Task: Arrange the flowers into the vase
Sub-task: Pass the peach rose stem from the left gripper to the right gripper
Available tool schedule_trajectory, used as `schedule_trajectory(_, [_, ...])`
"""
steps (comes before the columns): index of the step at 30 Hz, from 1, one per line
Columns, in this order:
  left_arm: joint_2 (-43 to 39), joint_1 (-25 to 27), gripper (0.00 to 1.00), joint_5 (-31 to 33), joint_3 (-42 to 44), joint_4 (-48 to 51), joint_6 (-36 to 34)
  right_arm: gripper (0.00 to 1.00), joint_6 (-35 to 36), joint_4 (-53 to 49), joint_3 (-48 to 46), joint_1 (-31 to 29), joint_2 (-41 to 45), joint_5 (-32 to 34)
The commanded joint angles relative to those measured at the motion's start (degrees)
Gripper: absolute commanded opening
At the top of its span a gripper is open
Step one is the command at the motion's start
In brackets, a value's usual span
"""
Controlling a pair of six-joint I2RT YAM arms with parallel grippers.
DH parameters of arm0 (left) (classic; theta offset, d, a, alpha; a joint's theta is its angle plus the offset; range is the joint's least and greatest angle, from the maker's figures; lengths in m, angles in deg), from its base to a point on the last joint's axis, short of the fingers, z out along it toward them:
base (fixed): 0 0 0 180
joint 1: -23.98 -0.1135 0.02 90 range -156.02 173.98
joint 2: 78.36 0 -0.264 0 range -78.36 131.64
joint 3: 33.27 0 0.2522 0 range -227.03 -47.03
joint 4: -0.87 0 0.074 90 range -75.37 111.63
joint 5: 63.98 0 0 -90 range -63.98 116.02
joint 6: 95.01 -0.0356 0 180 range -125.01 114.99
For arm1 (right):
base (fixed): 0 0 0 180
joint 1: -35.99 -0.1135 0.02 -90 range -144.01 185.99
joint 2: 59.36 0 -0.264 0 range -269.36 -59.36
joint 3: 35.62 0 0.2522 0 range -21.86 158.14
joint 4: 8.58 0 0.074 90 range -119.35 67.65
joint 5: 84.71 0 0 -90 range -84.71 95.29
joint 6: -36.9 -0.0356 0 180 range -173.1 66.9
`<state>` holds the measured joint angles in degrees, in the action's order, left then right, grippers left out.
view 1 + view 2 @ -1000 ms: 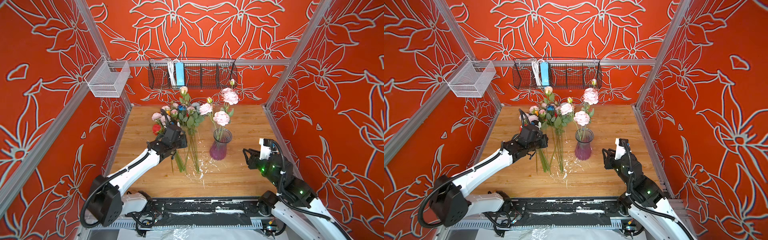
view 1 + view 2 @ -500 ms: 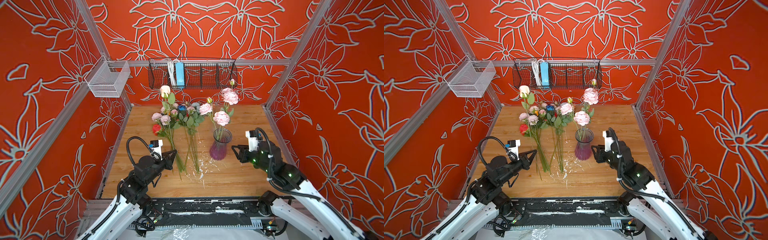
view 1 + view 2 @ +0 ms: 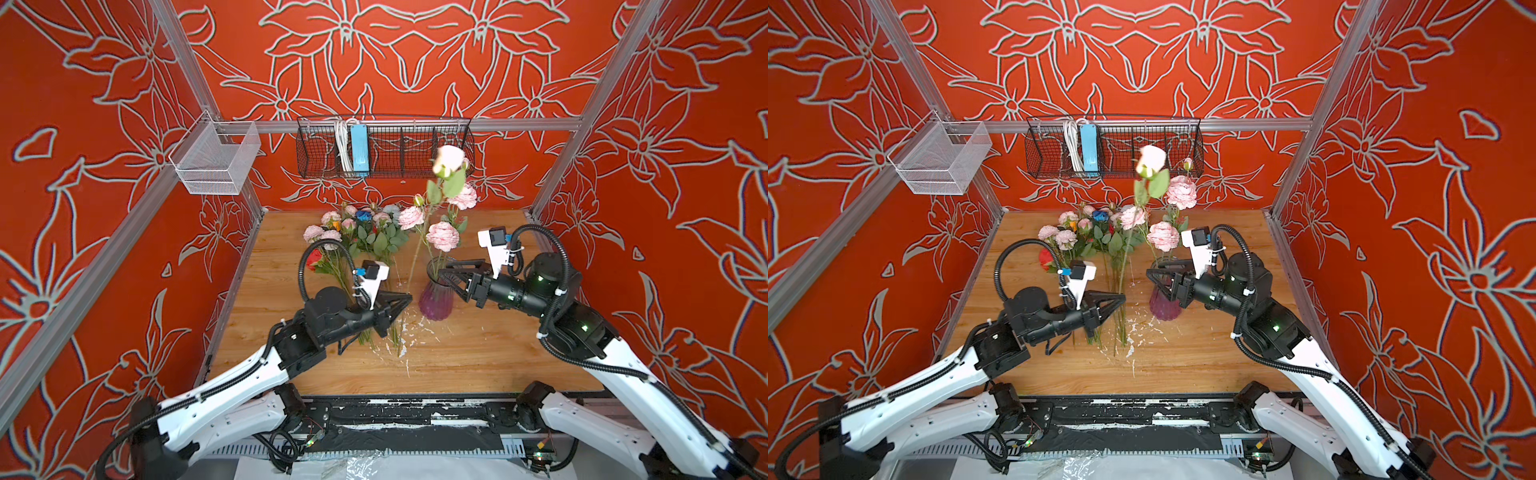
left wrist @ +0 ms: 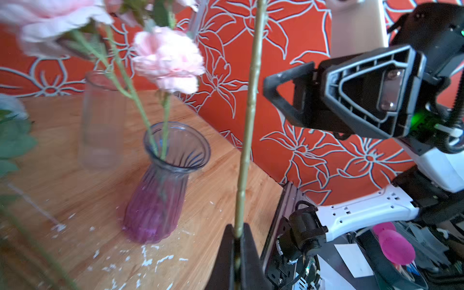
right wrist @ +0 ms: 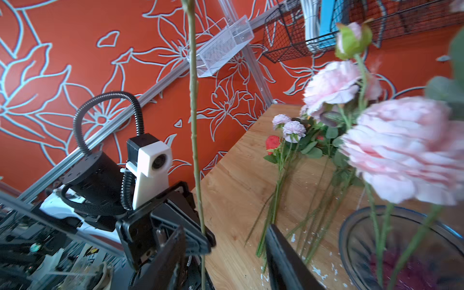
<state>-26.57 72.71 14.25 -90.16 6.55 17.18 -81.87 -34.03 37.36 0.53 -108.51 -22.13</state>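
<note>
The left gripper [image 3: 408, 297] is pressed shut on the low end of a rose [image 3: 448, 159], and the left wrist view shows its fingers [image 4: 247, 248] pinching the green stem between them. The rose stands nearly upright, tilting a little to the right in both top views. Its pale bloom is high above the table [image 3: 478, 357] and shows in front of the black wire basket [image 3: 386, 145] on the back wall. Its stem passes just left of the vase [image 3: 434, 301], outside the glass. The vase is purple and ribbed and stands near the table's middle with a few pink peonies [image 3: 442, 236] in it. The right gripper [image 3: 440, 273] reaches in from the right and hovers at the vase's mouth, pointing toward the rose. Its fingers [image 5: 281, 251] are spread with nothing between them, and in both top views a gap lies between their tips and the stem. The other flowers [image 3: 370, 232] lie in a heap on the table to the left of the vase, blooms toward the back wall and stems toward the arms. White flecks [image 3: 399, 338] dot the wood in front of them. A white mesh bin [image 3: 216, 160] hangs on the left rail.
</note>
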Motion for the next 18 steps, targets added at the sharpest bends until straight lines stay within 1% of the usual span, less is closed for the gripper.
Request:
schedule_trajectory(1, [4.27,1.76,0.0,-1.71,-4.42,-5.03,-2.67,0.53,0.7,1.67,2.03,-1.16,-1.28,-2.45])
schedule_trajectory(2, [7.1,2.24,0.0,-2.11,-5.35,-5.35,-3.01,0.52,0.68,1.27,2.19,-1.35,-1.44,-1.52])
schedule_trajectory(3, [8.01,2.56,0.0,-2.11,-5.87,-5.36,-3.32,0.49,0.73,0.34,2.53,-1.43,-1.87,-0.67])
schedule_trajectory(5, [9.38,3.11,0.0,-2.4,-7.19,-4.81,-3.95,0.46,1.6,-1.27,3.52,-1.64,-2.95,-0.64])
schedule_trajectory(7, [10.51,3.3,0.0,-2.46,-8.11,-4.15,-4.09,0.45,1.47,-0.01,2.69,-1.87,-2.91,-0.91])
schedule_trajectory(9, [11.1,3.5,0.0,-2.4,-8.6,-3.87,-3.99,0.41,1.62,0.18,2.18,-1.9,-2.85,1.14])
schedule_trajectory(10, [11.31,3.61,0.0,-2.4,-8.71,-3.88,-3.88,0.41,2.08,0.36,2.04,-1.89,-2.88,2.09])
schedule_trajectory(13, [11.67,4.07,0.0,-1.84,-9.16,-3.3,-3.76,0.29,2.73,0.77,1.81,-1.93,-3.26,3.91])
schedule_trajectory(16, [12.06,4.31,0.0,-1.67,-9.33,-2.99,-3.77,0.16,3.32,1.41,2.1,-1.89,-3.24,5.14])
schedule_trajectory(18, [12.36,4.44,0.0,-1.59,-9.3,-2.92,-3.9,0.11,3.71,1.43,2.13,-1.91,-3.18,5.66])
